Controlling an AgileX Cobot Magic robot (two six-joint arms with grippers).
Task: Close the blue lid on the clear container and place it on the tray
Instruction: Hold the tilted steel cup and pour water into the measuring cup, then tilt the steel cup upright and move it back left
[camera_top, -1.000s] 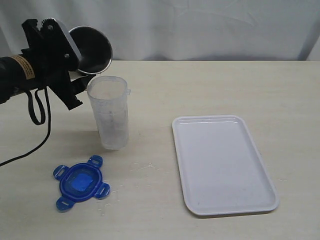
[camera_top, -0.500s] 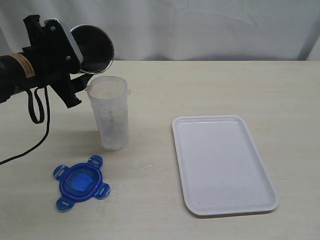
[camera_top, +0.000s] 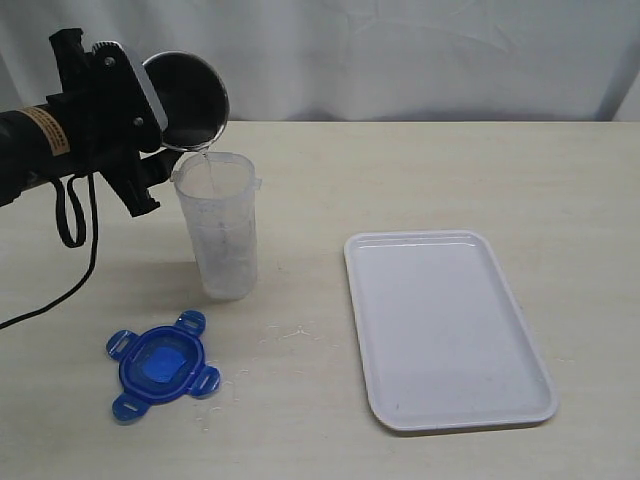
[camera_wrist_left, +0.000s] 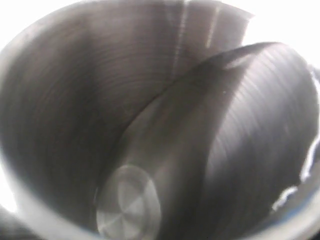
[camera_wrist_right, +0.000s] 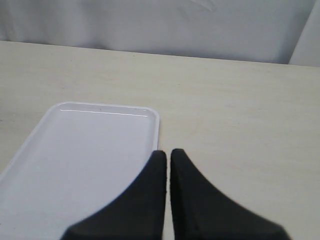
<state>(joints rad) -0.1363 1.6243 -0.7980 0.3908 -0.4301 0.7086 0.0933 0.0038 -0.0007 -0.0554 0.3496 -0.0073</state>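
Observation:
The clear container (camera_top: 222, 225) stands upright and lidless at the left of the table. My left gripper (camera_top: 150, 132) is shut on a metal cup (camera_top: 188, 100) and tips it over the container's mouth, with a thin stream of water (camera_top: 207, 160) falling in. The cup's inside (camera_wrist_left: 150, 125) fills the left wrist view and hides the fingers. The blue lid (camera_top: 160, 365) lies flat on the table in front of the container. The white tray (camera_top: 445, 325) lies empty to the right. My right gripper (camera_wrist_right: 167, 152) is shut and empty, over the tray's (camera_wrist_right: 75, 150) edge.
Water drops (camera_top: 290, 335) are scattered on the table between the lid and the tray. A black cable (camera_top: 70, 215) hangs from the left arm down to the table. A pale curtain closes off the back.
The left gripper has lifted and tipped the metal cup slightly more over the container, and a thin stream of water now falls from it. Nothing else has moved.

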